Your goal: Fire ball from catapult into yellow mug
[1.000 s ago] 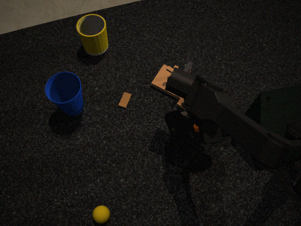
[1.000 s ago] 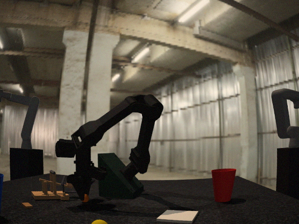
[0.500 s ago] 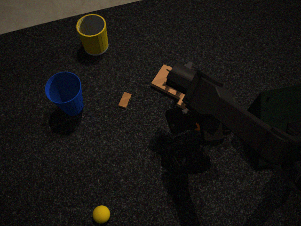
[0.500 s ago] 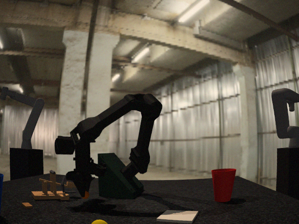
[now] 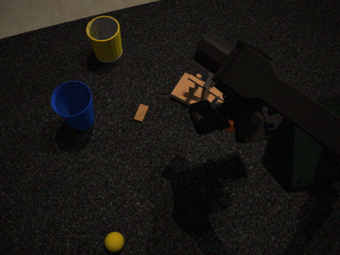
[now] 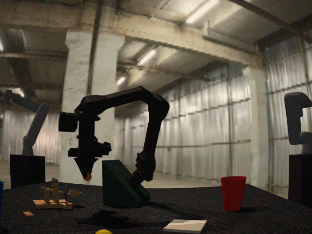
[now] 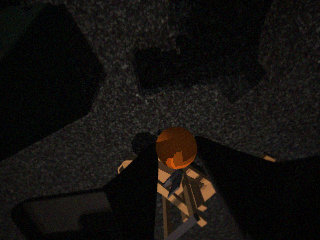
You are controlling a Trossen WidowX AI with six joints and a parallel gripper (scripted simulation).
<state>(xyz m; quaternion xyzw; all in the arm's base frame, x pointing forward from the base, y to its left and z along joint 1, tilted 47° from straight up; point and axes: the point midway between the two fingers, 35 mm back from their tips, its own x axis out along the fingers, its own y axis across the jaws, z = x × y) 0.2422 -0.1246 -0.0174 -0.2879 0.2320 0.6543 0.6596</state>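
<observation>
While black metal pincer (image 5: 230,125) (image 6: 87,177) (image 7: 175,144) grips orange ball (image 5: 230,126) (image 6: 87,176) (image 7: 176,148) up in air, tan wooden catapult (image 5: 179,88) (image 6: 51,204) (image 7: 164,179) waits, lower left of side view. Best: bring ball over cup end, go down slow, let go low. Don't bump uprights. Yellow mug (image 5: 108,49) sits upper left from above, near table (image 5: 153,170) (image 6: 176,201) (image 7: 120,125) edge. Dark green block (image 5: 304,156) (image 6: 117,186) close on right; more room below catapult.

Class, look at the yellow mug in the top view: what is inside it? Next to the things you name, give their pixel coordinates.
Looking into the yellow mug (image 5: 108,50), you see only its grey inner wall and no ball. Its near side hides the lowest part, so whether anything lies at the bottom cannot be told.
</observation>
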